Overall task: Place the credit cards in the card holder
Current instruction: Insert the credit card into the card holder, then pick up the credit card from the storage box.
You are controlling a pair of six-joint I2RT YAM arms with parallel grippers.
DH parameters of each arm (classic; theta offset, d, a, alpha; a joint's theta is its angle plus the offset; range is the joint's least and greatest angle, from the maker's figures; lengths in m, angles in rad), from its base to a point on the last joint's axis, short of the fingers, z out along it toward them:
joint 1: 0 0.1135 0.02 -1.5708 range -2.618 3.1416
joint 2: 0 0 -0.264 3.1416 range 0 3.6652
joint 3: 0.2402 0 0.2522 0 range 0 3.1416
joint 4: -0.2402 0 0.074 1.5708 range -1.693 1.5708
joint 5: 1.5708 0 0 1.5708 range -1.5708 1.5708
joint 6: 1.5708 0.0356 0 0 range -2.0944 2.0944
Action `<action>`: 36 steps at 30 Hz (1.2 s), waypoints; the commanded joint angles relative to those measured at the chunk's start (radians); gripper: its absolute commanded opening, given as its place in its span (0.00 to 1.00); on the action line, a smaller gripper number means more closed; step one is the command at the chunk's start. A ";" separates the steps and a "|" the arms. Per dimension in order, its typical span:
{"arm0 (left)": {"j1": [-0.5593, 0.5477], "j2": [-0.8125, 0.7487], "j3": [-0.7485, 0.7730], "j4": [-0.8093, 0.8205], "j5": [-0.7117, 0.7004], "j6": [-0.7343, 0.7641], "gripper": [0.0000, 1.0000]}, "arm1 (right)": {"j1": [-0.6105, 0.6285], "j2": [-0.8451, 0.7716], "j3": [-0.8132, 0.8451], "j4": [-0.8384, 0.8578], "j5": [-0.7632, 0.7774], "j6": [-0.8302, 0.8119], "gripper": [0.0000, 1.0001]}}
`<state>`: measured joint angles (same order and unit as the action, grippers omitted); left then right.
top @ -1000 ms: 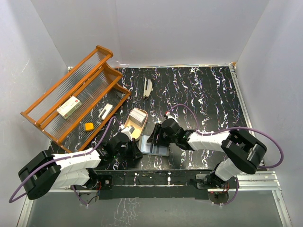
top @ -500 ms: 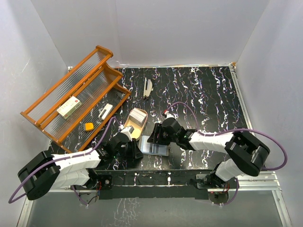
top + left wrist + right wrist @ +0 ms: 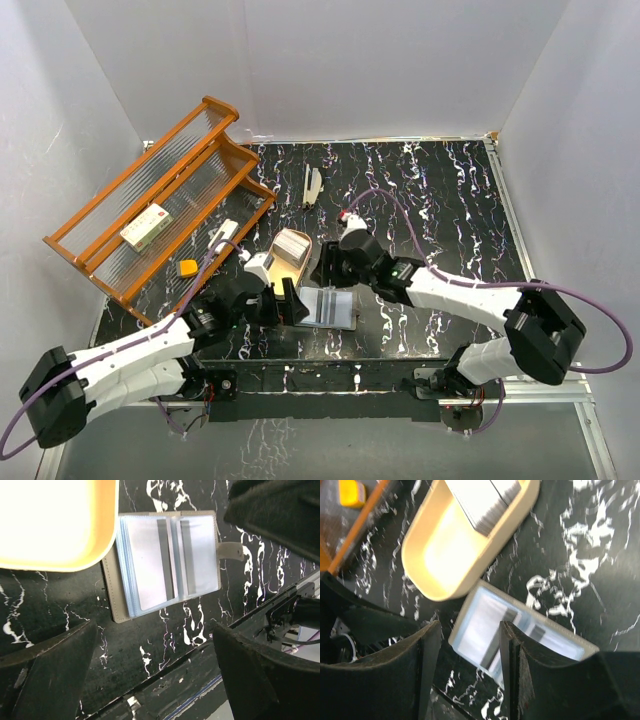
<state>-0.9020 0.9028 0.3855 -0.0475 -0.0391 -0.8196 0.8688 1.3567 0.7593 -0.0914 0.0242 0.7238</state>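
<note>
Left wrist view: the small grey-brown folding card holder point(image 3: 167, 562) lies opened flat on the black, white-veined marble-look table point(image 3: 165, 645). Its long axis runs from 9 to 3 o'clock and its fold from 12 to 6. Shiny bluish-grey plastic sleeves face up, and a stubby closing tab juts out at 3 o'clock. The holder's 9 o'clock edge sits just beside the smooth tan oval tray point(image 3: 50, 525), whose inside is washed out by glare.

In the right wrist view, the stack of thin pale whitish-grey credit cards point(image 3: 485, 500) rests in that tray, its edges showing as fine stripes and its far end cut off by the frame.

From the top, the tray stands at 11 o'clock of the holder. The left gripper point(image 3: 285, 303) is at 9 o'clock of the holder, fingers spread with nothing between them. The right gripper point(image 3: 325, 270) is at 12 o'clock, also parted and empty.

Further out at 10 o'clock a slatted orange rack point(image 3: 160, 200) holds a white box with red marks point(image 3: 146, 226).
</note>
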 commanded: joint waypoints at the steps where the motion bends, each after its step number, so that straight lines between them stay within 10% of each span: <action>1: -0.005 -0.092 0.085 -0.189 -0.087 0.037 0.99 | 0.001 0.036 0.177 -0.066 0.101 -0.142 0.49; 21: -0.005 -0.544 0.399 -0.721 -0.445 0.176 0.99 | 0.069 0.427 0.658 -0.266 0.312 -0.385 0.49; 36: -0.005 -0.670 0.352 -0.708 -0.463 0.158 0.99 | 0.141 0.664 0.893 -0.378 0.498 -0.544 0.55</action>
<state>-0.9028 0.2192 0.7452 -0.7429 -0.4808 -0.6666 1.0027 2.0010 1.5883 -0.4541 0.4397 0.2359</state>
